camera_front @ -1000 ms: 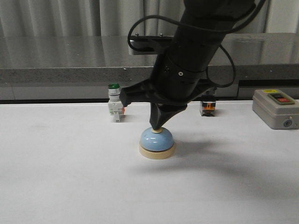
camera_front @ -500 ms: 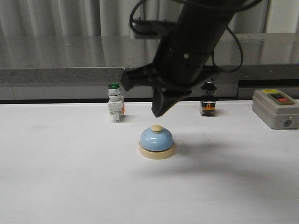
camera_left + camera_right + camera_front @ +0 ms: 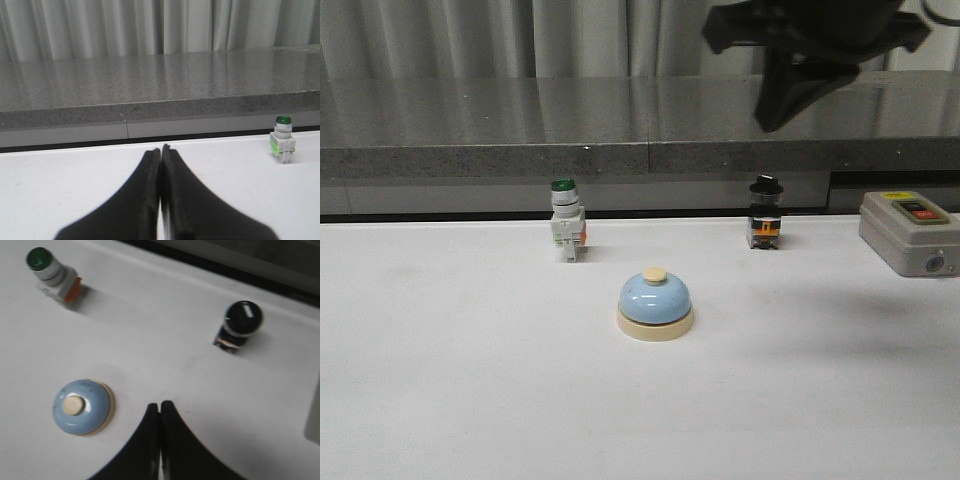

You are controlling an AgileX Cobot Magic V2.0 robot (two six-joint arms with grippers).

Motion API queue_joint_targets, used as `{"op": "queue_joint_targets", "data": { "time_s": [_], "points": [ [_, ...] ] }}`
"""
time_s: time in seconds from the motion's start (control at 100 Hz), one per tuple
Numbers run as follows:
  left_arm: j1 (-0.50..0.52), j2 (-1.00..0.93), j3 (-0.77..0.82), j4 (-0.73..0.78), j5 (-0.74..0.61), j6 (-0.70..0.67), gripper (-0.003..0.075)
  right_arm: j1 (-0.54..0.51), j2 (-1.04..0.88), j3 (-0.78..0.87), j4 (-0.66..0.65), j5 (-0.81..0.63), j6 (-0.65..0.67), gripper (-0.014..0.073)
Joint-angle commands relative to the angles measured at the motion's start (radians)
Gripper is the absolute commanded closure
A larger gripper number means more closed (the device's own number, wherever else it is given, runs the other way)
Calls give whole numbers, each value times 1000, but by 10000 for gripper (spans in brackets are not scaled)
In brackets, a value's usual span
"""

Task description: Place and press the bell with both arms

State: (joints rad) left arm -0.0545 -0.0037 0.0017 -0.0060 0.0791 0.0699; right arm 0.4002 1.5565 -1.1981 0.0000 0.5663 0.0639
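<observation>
Right gripper (image 3: pixel 782 115) now higher (bell (image 3: pixel 655 303) uncovered)

Earlier our right hand (image 3: pixel 782 118) pressed its closed tip on the bell (image 3: pixel 655 303) knob. We have since lifted it clear, up and to the right, high above the worktop (image 3: pixel 470 400), fingers together.

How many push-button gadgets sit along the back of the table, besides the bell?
3: a green-topped switch behind the bell's left, a black-topped switch behind its right, and a grey button box at the far right edge.
</observation>
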Motion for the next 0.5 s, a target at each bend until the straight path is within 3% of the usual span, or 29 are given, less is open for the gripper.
{"op": "queue_joint_targets", "data": {
  "time_s": [0.0, 0.24, 0.49],
  "points": [
    [1, -29, 41, -7, -91, -9, 740, -50, -99, 22, -20, -45, -5, 654],
    [1, -29, 41, -7, -91, -9, 740, -191, -309, 217, -21, -107, -5, 654],
    [1, -29, 41, -7, -91, -9, 740, -242, -585, 447, -22, -189, -5, 654]
  ]
}}
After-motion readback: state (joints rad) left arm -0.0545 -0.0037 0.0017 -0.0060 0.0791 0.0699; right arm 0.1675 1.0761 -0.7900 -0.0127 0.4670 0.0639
